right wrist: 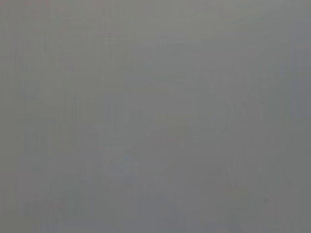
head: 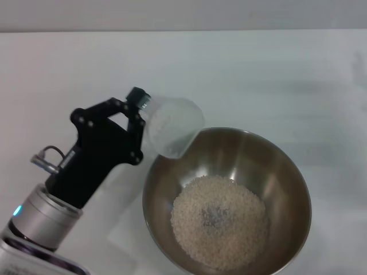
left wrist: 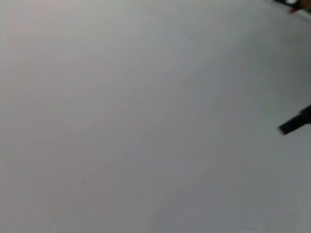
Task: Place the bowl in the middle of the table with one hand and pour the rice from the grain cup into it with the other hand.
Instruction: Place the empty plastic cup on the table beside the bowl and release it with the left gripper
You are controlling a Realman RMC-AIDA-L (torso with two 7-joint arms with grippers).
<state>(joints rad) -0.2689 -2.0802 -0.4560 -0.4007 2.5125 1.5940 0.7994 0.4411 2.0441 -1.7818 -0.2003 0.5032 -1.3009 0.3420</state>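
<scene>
Your left pincer (head: 139, 123) grips the tipped grain cup (head: 172, 127) at the steel bowl's (head: 287, 172) ten o'clock rim, rice (head: 221, 220) heaped inside on the tabletop (head: 258, 74).

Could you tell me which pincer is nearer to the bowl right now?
Left. The left pincer holds the grain cup tipped over the bowl rim; the right pincer is not in view.

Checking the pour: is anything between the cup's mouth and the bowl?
Nothing visible. The left gripper holds the cup tipped, its mouth over the bowl rim, and rice already lies inside.
</scene>
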